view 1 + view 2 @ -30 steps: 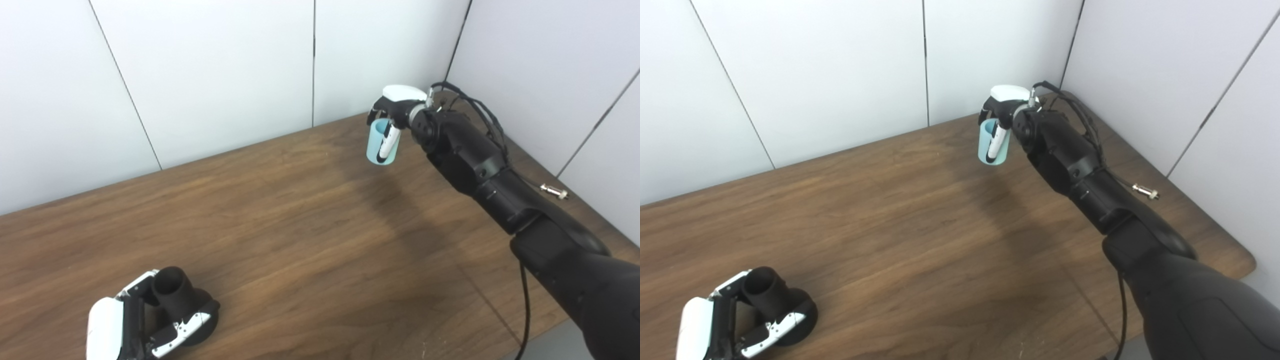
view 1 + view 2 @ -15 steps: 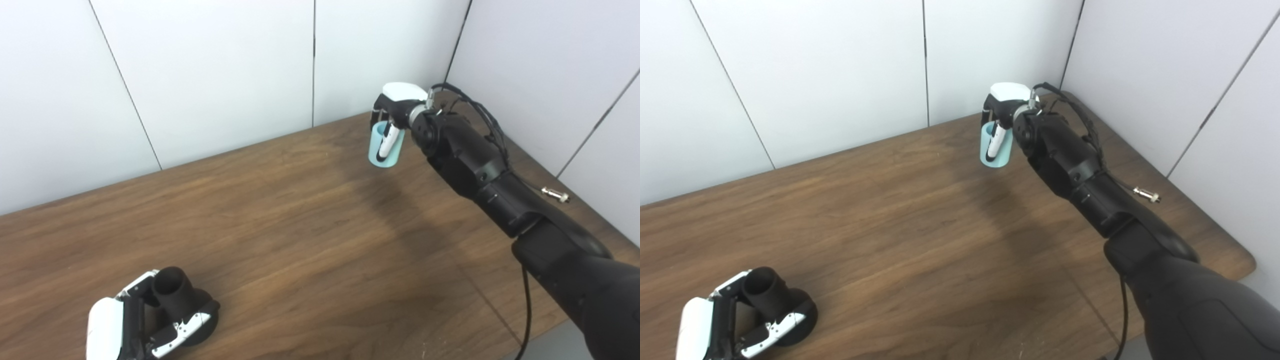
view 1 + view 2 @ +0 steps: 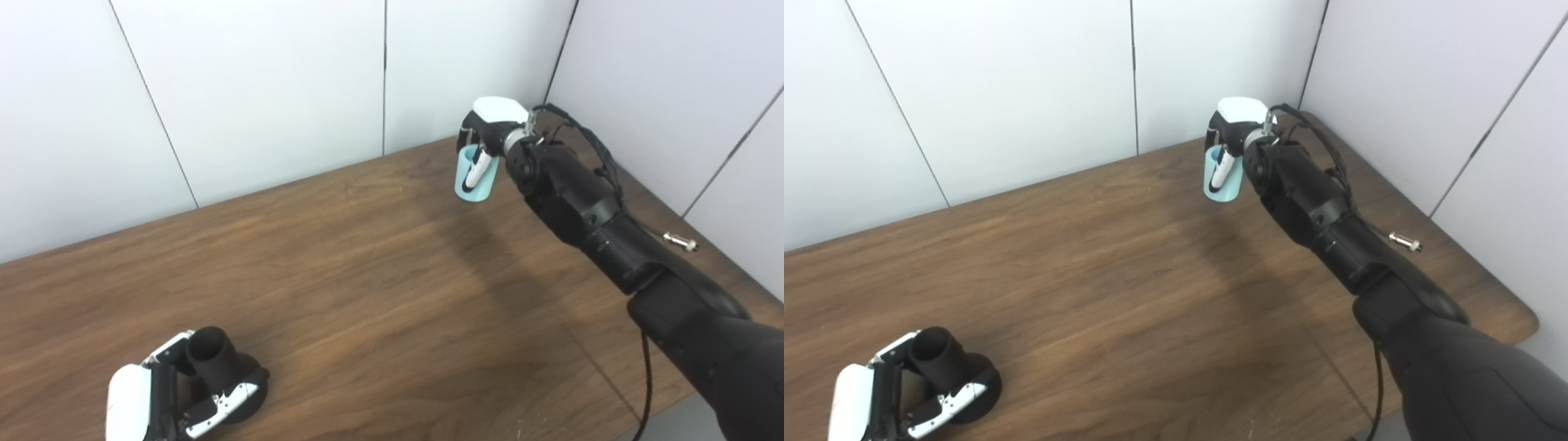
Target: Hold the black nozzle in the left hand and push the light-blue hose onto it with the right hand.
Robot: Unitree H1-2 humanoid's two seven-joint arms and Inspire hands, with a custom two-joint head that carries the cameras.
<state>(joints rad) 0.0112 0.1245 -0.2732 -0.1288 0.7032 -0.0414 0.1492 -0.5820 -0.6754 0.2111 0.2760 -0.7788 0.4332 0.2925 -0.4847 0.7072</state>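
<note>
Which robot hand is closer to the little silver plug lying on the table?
The right hand. It holds the light-blue hose near the back of the table, not far from the silver plug. The left hand grips the black nozzle at the opposite near corner.

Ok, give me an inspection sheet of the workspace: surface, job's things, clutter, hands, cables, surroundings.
Surface: wooden table, bare in the middle.
Job's things: black nozzle near front left, mouth up; light-blue hose far right, off the nozzle.
Clutter: metal connector near right edge.
Hands: left hand shut on nozzle; right hand shut on hose.
Cables: black cable bundle along right arm; cord hanging below it.
Surroundings: white wall panels.
</note>
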